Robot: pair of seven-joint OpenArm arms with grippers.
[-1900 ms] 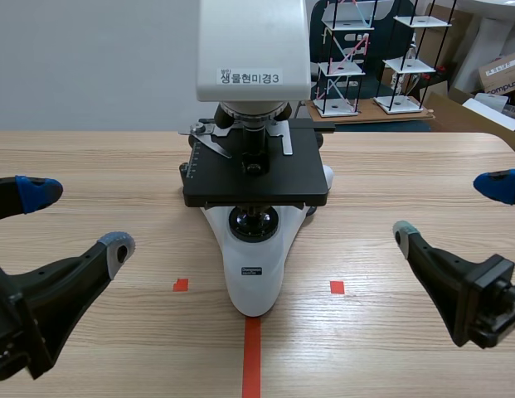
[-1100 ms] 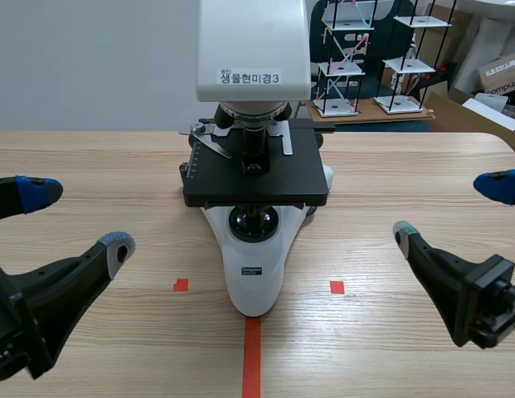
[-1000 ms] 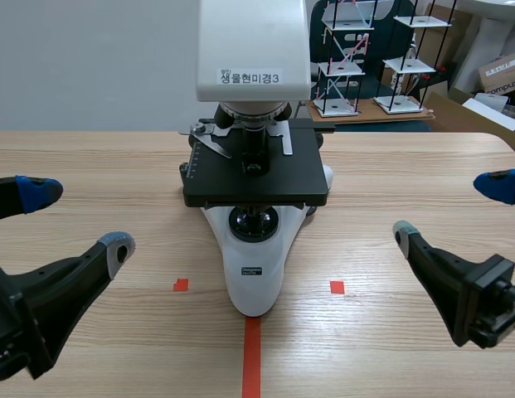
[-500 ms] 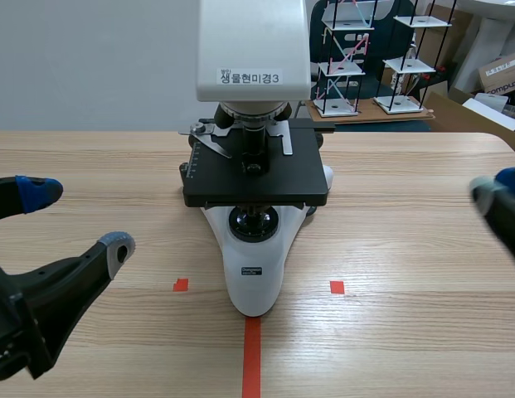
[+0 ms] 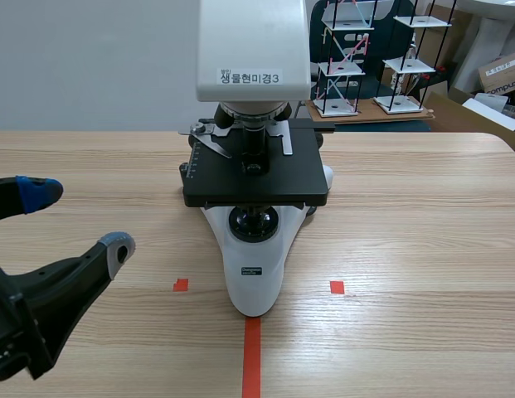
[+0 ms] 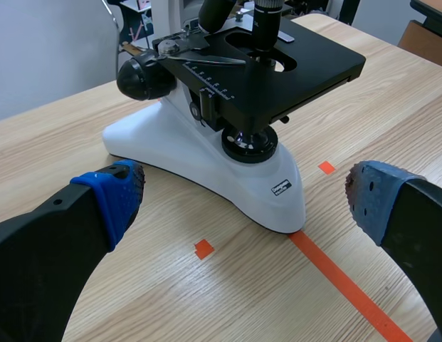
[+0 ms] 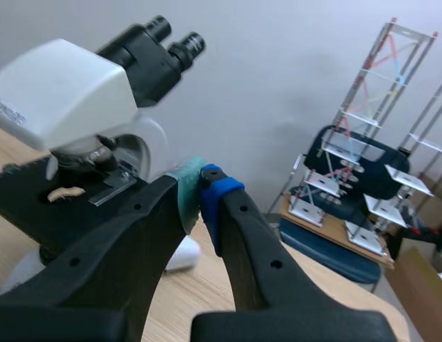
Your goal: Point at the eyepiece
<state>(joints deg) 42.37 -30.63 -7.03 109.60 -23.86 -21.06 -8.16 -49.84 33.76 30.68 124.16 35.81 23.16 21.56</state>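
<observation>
Wooden table (image 5: 406, 207) bears microscope (image 5: 255, 257); left jaws gape empty, right jaws closed short of eyepiece (image 7: 189, 44), racks (image 5: 342, 70) behind.

bright, even light, soft shadows

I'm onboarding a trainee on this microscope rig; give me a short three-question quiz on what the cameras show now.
1. True or false: the left gripper is shut on the microscope.
2. Which view shows the eyepieces? A scene, B left wrist, C right wrist.
3. Fill in: the right gripper has its fingers ____.
Key: 1 false, it is open and holds nothing; 2 C; 3 shut.
</observation>
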